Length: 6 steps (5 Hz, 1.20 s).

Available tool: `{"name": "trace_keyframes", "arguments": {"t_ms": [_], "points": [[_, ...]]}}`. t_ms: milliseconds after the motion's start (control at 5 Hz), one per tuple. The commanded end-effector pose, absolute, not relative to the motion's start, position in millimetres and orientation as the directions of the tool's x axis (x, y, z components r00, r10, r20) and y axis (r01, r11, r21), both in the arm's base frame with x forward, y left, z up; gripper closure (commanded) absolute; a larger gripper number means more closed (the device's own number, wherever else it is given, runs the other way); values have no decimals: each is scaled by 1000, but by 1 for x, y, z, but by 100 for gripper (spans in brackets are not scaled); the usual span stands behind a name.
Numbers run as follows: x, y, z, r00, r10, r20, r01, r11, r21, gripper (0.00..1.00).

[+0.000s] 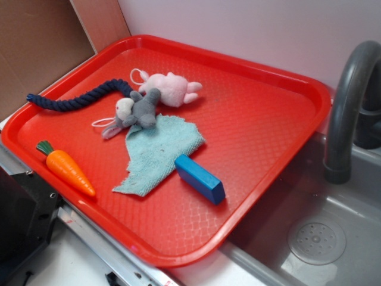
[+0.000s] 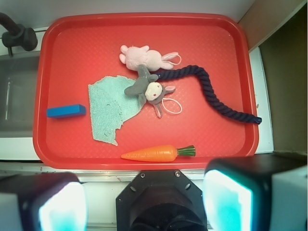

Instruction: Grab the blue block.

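My gripper (image 2: 144, 199) hangs high above the tray (image 2: 226, 144), fingers spread wide and empty, and the blue block (image 2: 66, 111) lies beside the cloth (image 2: 108, 108).

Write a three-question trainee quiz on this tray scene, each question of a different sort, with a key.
1. True or false: the blue block lies on top of the teal cloth.
2. Multiple choice: in the exterior view, which item lies nearest the tray's left front edge? A) toy carrot B) pink plush bunny C) navy rope
3. Fill in: the grey plush animal rests between the pink plush bunny and the ____.

Key
1. False. The block lies on the bare red tray, beside the cloth's edge.
2. A
3. Teal cloth. In the wrist view the gripper is above the tray's near rim, fingers spread, holding nothing.
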State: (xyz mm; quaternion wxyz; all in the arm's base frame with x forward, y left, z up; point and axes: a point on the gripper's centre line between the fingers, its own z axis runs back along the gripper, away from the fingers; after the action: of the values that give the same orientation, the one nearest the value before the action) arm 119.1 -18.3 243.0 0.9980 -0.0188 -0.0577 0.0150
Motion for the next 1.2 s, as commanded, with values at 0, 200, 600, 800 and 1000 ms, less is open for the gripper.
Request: {"name": "trace_keyframes", "arguments": {"t_ms": [0,200,600,800,1000], "points": [[119,-18,243,993,32,115,-28,999,-39,0],[129,-31,238,981,-137,137,136,991,17,0],[157,-75,216,790,-599,135,592,801,90,0],[173,-96,194,619,-774,134,773,631,68,0],[183,-111,171,414,-898,151,906,422,26,0]]}}
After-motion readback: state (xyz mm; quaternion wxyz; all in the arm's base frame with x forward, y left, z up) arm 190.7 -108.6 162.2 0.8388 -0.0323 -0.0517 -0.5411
